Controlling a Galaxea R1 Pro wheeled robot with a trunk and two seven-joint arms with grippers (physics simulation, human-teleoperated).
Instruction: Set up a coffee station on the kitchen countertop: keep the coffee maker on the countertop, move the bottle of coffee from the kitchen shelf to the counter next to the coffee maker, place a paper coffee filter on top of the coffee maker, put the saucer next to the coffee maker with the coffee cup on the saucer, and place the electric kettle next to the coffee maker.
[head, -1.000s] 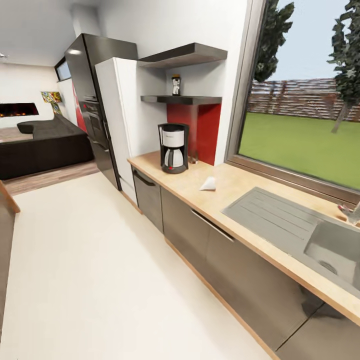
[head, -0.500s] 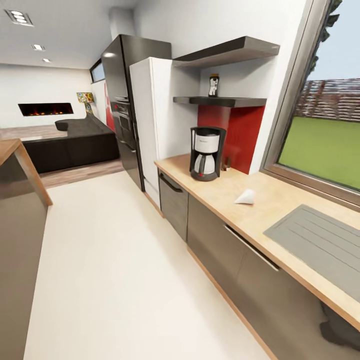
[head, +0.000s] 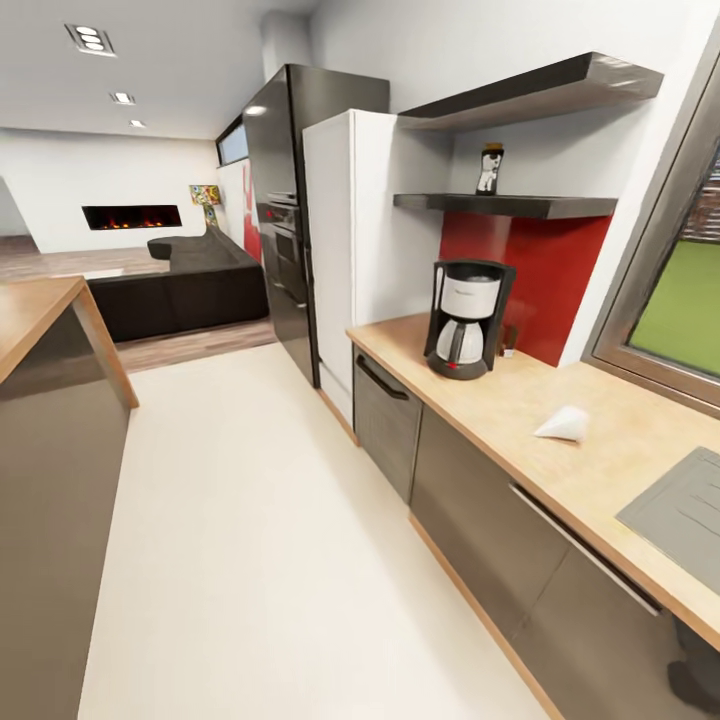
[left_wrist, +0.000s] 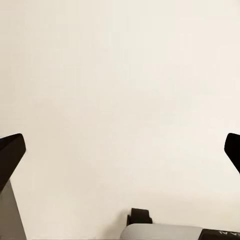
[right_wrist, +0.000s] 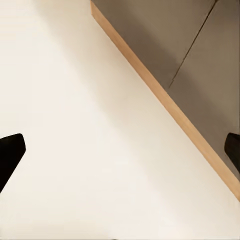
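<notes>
Black shelf (head: 520, 205) at one o'clock carries the bottle of coffee (head: 489, 168); approach squarely, stopping near the kitchen counter (head: 470, 395). Both fingers gape wide, empty.

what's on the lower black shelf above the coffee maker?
One item: the bottle of coffee, upright on the kitchen shelf, over the coffee maker. The rest of the shelf top is seen edge-on from below, so anything flat there would be hidden.
</notes>
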